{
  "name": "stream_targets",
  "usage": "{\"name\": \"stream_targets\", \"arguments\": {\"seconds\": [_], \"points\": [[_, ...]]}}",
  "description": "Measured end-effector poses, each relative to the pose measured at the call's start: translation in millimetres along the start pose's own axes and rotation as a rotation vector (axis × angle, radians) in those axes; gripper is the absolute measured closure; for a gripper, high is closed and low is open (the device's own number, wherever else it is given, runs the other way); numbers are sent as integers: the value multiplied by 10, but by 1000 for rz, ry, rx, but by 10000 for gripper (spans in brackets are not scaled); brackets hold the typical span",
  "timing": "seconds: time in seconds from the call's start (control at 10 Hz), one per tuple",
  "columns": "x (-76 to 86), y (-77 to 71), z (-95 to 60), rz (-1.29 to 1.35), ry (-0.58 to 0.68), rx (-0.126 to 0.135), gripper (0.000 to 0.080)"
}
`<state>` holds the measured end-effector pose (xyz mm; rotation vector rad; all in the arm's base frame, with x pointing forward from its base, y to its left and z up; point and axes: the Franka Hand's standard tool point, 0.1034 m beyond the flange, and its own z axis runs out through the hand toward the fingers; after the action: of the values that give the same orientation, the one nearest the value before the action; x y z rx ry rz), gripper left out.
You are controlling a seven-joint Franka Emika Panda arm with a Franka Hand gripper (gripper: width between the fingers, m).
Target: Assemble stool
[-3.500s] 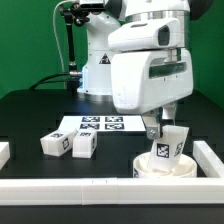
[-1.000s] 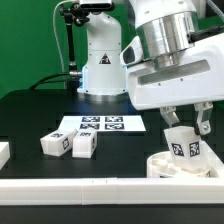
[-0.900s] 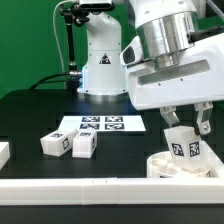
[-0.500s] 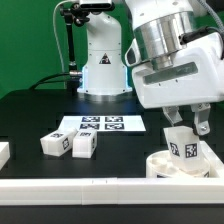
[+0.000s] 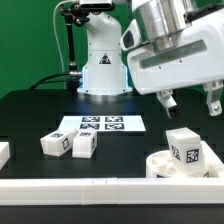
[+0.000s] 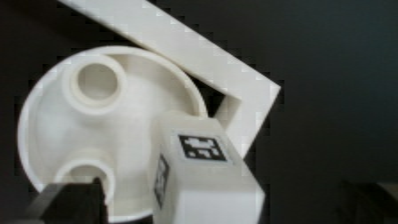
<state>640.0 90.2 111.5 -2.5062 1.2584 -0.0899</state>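
The round white seat (image 5: 167,166) lies in the corner of the border rails at the exterior view's right. One white leg (image 5: 184,147) with a marker tag stands upright in it. My gripper (image 5: 190,100) is open and empty, raised well above that leg. Two more tagged legs (image 5: 55,144) (image 5: 85,146) lie on the black table at the exterior view's left. In the wrist view the seat (image 6: 107,120) shows two round sockets, and the standing leg (image 6: 210,165) sits between my dark fingers (image 6: 71,205).
The marker board (image 5: 103,124) lies flat at the table's middle, in front of the robot base. White border rails (image 5: 100,190) run along the front edge and the right side (image 5: 210,155). The end of the left border rail shows at the exterior view's far left.
My gripper let go of the leg standing in the seat and rose up and sideways, fingers spread. The leg stays upright in the seat. The other legs have not moved.
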Motion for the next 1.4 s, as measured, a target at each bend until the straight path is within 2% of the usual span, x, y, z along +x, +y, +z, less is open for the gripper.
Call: {"name": "stream_targets", "arguments": {"seconds": [0.3,0.4,0.6,1.3,1.4], "points": [[0,2,3,-194,0,-1,150],[-12,-10,7,-297,7,-9,150],[-62,-52,37,-609,19,-43,150],[11,-15,68,-1162,8,-59,150],[46,-40,68,-1336,29,-72,150]]}}
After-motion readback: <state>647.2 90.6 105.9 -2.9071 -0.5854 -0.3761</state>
